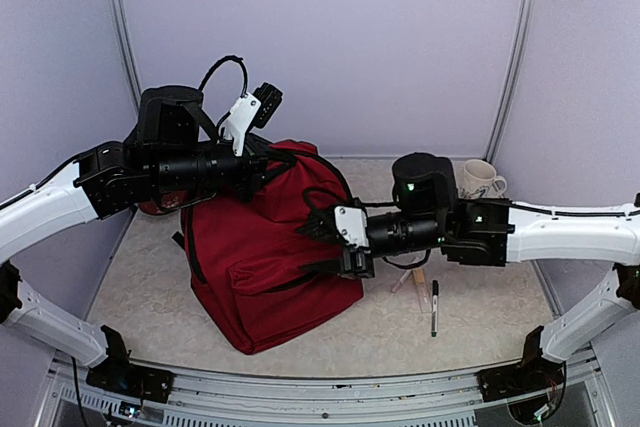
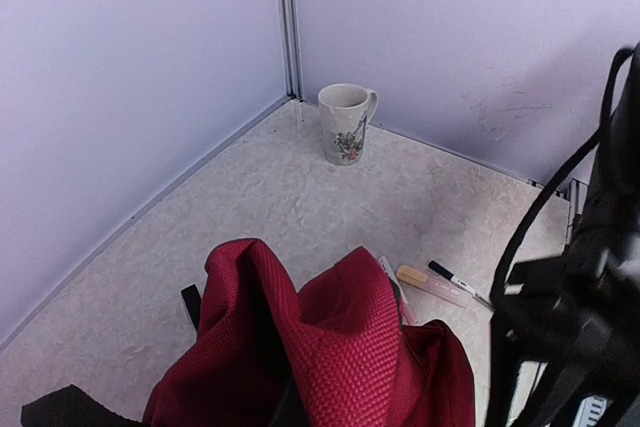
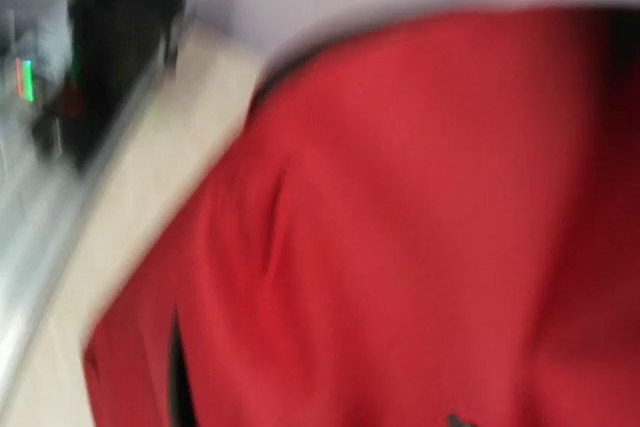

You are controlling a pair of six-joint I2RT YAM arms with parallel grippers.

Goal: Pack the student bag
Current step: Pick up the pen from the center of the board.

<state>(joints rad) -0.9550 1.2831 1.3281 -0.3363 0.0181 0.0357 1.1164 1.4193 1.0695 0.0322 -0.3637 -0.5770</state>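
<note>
Mid-packing: large dark-red fabric backpack point(image 1: 260, 267) slumped mid speckled worktop point(image 1: 140, 287), top edge seemingly pinched in the fully closed left tool point(image 1: 272, 165). Against its front, right tool point(image 1: 316, 243), spread impossible to tell through blur. Next, probably: fetch the black marker pen point(image 1: 434, 307) lying nearby, then drop it inside.

Floral cream mug point(image 2: 345, 123): stands upright on the beige mottled tabletop point(image 2: 250, 207), near the metal corner post point(image 2: 285, 17) between lilac walls point(image 2: 120, 67), handle toward the wall. Black-capped marker pen point(image 2: 455, 281): lies flat, just beside a pink stick point(image 2: 435, 287) with a tan end. Rest well apart from the mug.
</note>
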